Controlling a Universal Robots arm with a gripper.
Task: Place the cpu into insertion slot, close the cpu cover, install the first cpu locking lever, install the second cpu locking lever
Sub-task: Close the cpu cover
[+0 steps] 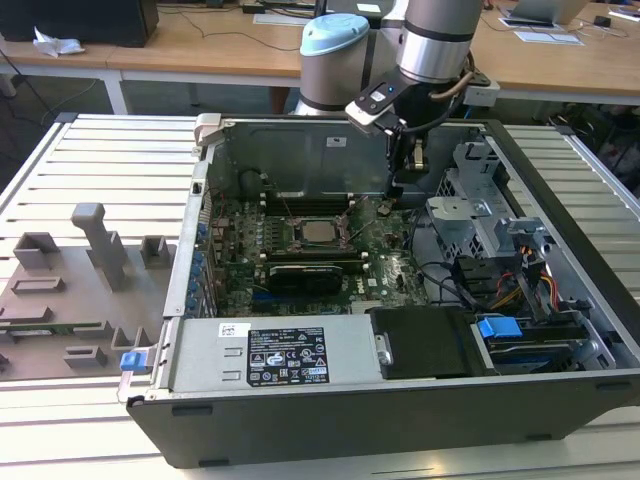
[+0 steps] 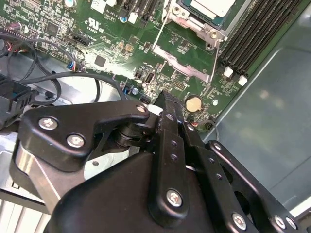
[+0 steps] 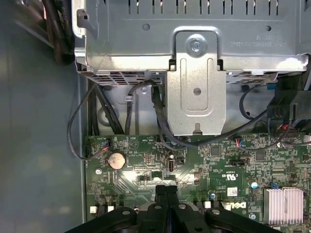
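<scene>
So the cpu (image 1: 318, 232) was already sat in the insertion slot (image 1: 287, 237) and the gripper (image 3: 166, 190), clamped shut on nothing, hung just beside it, so I reckoned the trick was pressing the locking lever (image 2: 215, 54) down slow with the closed tips, not scraping the motherboard (image 3: 218, 160).

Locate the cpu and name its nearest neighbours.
In the exterior view the cpu lies in the insertion slot on the motherboard, to the exterior view's left of the gripper.
</scene>
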